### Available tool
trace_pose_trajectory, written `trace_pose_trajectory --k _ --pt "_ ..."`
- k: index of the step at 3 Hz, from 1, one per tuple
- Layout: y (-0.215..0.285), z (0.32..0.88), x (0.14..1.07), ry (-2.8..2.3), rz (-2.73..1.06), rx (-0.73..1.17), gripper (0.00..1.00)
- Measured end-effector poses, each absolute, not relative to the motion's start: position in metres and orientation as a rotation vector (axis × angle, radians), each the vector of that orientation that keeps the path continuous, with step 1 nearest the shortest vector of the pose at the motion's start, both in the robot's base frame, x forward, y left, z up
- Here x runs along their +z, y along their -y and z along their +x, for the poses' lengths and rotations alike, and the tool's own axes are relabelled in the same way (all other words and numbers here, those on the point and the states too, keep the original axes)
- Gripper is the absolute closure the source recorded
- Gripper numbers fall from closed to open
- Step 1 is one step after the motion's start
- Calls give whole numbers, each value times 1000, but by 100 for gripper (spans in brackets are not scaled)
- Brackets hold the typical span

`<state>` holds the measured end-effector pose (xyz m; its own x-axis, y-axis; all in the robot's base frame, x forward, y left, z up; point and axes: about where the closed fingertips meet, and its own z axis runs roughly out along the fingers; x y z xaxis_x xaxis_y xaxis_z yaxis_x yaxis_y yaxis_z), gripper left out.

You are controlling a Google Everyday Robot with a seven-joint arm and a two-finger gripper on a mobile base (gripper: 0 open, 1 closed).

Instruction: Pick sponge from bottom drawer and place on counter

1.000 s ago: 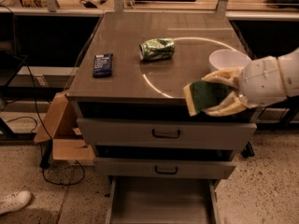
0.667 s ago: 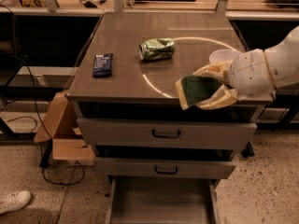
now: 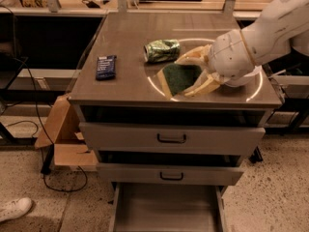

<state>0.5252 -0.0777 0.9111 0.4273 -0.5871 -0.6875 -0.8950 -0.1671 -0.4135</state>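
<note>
The sponge (image 3: 177,79), dark green face on yellowish foam, is held between the two pale fingers (image 3: 194,55) of my gripper (image 3: 182,76). The gripper is shut on it over the counter (image 3: 125,37), well above the surface, inside the thin white circle line, right of centre. The white arm reaches in from the upper right. The bottom drawer (image 3: 166,209) stands pulled open at the bottom of the view, its pale grey tray showing nothing inside.
A crushed green can (image 3: 161,50) lies just behind the sponge. A dark blue packet (image 3: 105,66) lies at the counter's left. A white bowl (image 3: 246,79) sits under the arm. A cardboard box (image 3: 63,134) and cables stand on the floor at left.
The gripper with the sponge has moved left and back, from beyond the counter's front right edge to over the counter inside the white circle.
</note>
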Motion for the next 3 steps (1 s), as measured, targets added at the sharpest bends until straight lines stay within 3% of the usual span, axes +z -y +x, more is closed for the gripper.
trace_pose_trajectory --k 3 --pt "58 551 898 -1332 -2026 417 100"
